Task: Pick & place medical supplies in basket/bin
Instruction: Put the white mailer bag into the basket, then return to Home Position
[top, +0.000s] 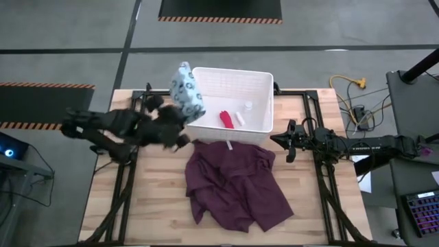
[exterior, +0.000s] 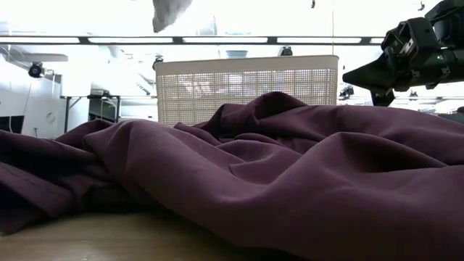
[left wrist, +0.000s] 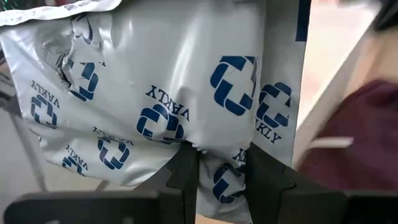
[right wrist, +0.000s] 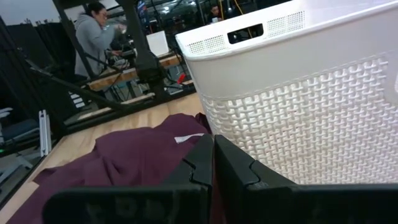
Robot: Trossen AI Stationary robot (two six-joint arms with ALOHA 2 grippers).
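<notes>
Many blue "VAKLY" logos cover the packet [left wrist: 155,93] pinched in the left hand [left wrist: 221,165]; right hand [right wrist: 213,158] closed, empty.

The high view looks straight down on the whole worktop [top: 158,206] from well above. The low view sits at worktop height, close behind the maroon cloth [exterior: 239,181], facing level toward the basket [exterior: 246,87]. The left wrist view looks at a patterned packet [left wrist: 161,93] from very near. The right wrist view faces the basket's lattice wall [right wrist: 311,118] closely. Basket and cloth appear in three views.
</notes>
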